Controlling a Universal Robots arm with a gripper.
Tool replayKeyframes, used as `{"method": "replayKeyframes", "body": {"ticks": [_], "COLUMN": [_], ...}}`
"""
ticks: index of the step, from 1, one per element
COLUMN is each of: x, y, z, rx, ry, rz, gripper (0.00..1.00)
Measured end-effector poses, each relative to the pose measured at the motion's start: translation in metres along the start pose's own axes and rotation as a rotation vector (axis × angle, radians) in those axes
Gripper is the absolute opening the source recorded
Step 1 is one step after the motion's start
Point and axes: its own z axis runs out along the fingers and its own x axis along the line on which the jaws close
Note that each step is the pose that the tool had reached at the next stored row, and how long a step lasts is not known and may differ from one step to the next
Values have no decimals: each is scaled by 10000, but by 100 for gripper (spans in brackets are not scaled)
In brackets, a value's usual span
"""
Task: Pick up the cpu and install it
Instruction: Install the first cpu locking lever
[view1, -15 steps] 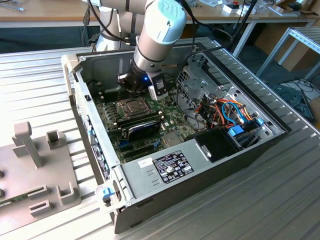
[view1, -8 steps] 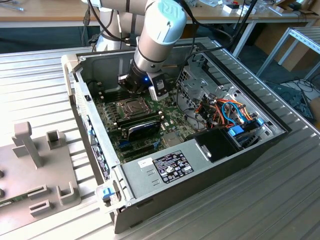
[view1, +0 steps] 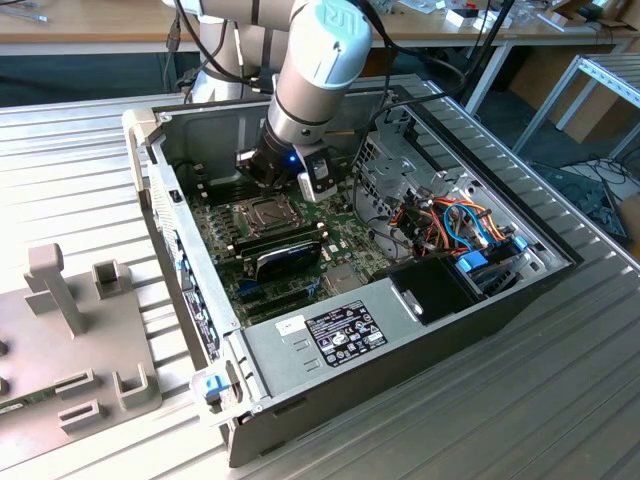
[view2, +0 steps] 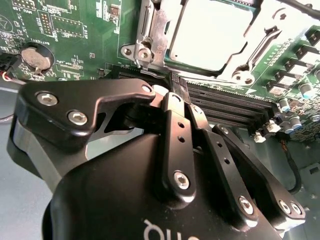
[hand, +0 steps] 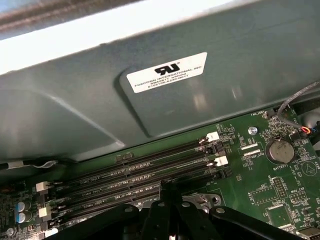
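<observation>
The black gripper (view2: 170, 97), fingers pressed together and holding nothing, hovered near the flat silver-grey square cpu (view2: 212, 35) seated in its metal-framed socket (view2: 150, 30).

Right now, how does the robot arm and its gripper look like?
The arm is silver-grey tube with a pale blue joint cap and black cables running along it. The gripper is glossy black, built of linked bars with silver screw heads and white lettering on its body.
</observation>
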Motion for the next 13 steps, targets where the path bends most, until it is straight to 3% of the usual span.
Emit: {"method": "replayKeyframes", "body": {"ticks": [13], "x": [-4], "y": [-10], "z": [37], "rx": [101], "ry": [-32], "rz": [-1], "gripper": [11]}}
